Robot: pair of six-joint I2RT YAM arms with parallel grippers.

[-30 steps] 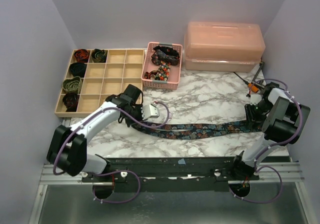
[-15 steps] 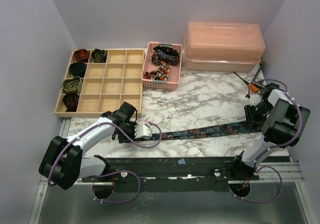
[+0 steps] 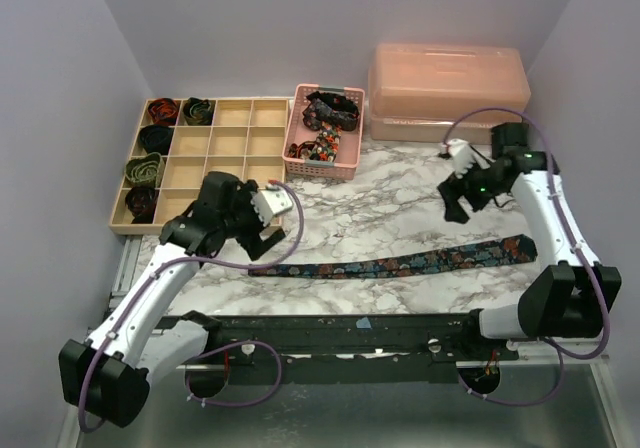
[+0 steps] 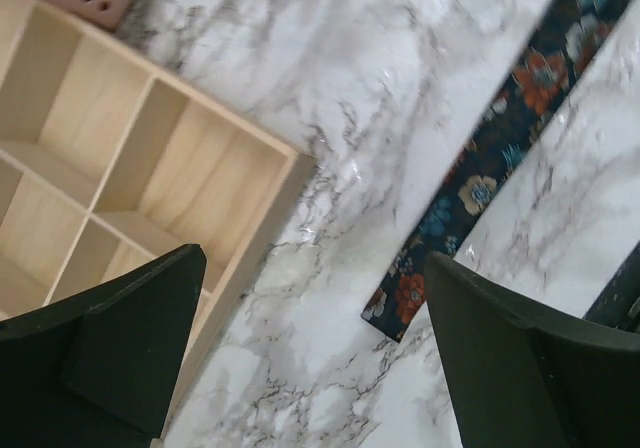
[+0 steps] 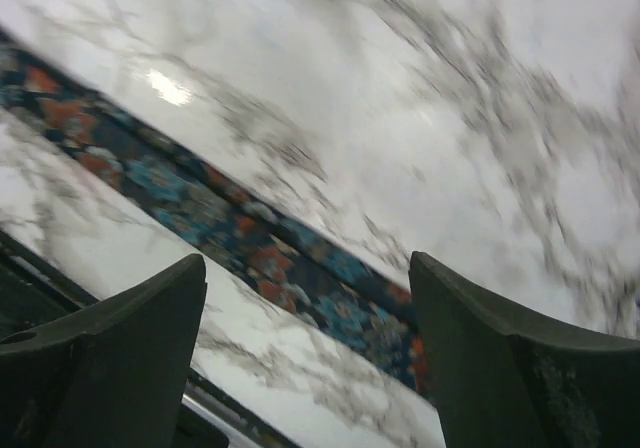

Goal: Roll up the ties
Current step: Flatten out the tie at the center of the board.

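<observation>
One floral tie (image 3: 400,264) in navy, teal and orange lies flat and unrolled across the front of the marble table. My left gripper (image 3: 262,246) hovers open above its narrow end (image 4: 400,303), beside the wooden tray's corner, holding nothing. My right gripper (image 3: 452,206) is open too, raised over the table behind the tie's wide half, and that tie (image 5: 240,238) runs diagonally below its fingers. Several coiled ties (image 3: 145,170) fill the left cells of the tray (image 3: 230,173).
A pink mesh basket (image 3: 322,171) with loose ties stands behind the table's middle. A pink lidded box (image 3: 447,93) sits at the back right. An orange-handled tool (image 3: 510,173) lies near the right wall. The tray's edge (image 4: 255,258) is close to my left fingers.
Both grippers have opened and let go of the tie. The left one rose towards the tray; the right one lifted and swung left, away from the wide end. The tie now lies flat.
</observation>
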